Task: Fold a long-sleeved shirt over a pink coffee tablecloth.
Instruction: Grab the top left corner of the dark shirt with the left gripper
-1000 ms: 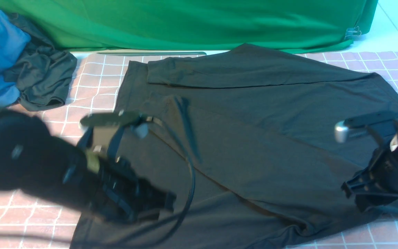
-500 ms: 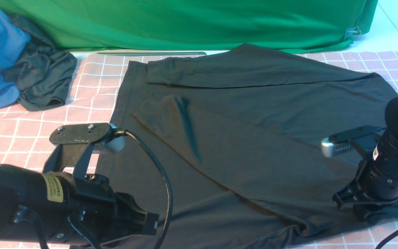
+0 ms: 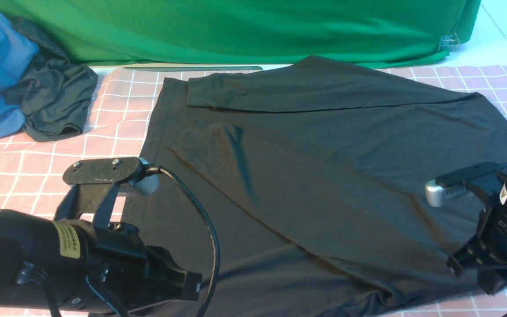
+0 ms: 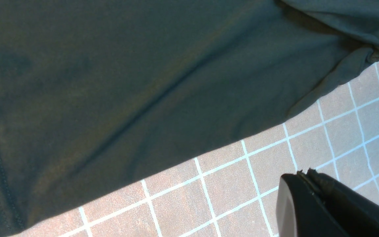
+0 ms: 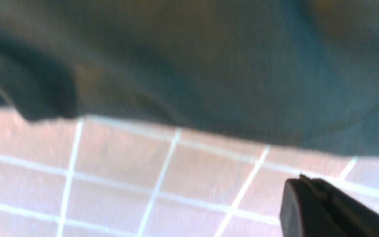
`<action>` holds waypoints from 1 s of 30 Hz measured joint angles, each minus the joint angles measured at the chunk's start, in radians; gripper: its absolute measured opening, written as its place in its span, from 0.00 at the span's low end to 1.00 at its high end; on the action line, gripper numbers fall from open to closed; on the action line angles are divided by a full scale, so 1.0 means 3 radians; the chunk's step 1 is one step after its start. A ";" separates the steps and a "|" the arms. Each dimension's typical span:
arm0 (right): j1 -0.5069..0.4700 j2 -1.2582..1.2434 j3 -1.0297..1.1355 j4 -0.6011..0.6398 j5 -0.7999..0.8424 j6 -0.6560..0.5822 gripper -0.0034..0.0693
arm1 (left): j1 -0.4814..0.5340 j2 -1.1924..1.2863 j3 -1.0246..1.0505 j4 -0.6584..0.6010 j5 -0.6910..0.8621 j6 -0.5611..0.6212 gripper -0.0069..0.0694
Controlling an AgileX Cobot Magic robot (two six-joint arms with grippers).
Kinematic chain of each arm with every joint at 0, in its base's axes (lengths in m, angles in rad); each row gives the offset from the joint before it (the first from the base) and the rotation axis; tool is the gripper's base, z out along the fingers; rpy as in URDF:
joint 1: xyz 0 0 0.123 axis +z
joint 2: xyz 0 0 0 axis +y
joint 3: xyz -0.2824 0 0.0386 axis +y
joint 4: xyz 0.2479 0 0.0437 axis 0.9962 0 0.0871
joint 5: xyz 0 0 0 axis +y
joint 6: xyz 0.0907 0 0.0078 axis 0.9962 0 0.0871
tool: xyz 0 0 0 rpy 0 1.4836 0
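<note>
Showing fingertips pressed together w/ nothing between, L gripper (image 4: pixel 303 172) & R gripper (image 5: pixel 303 179) sit above pink coffee tablecloth (image 3: pixel 112 114), just off edge of black long-sleeved shirt (image 3: pixel 324 176), spread flat mid-cloth, both sleeves folded across its body.

Bright green cloth (image 3: pixel 236 31) draped behind, pale surface (image 3: pixel 506 26) far right — evenly lit
</note>
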 joint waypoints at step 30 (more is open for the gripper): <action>0.0590 -0.0867 -0.0669 0.0623 -0.0086 -0.0422 0.10 | 0.1773 0.1779 -0.2346 -0.0334 0.0470 -0.0116 0.11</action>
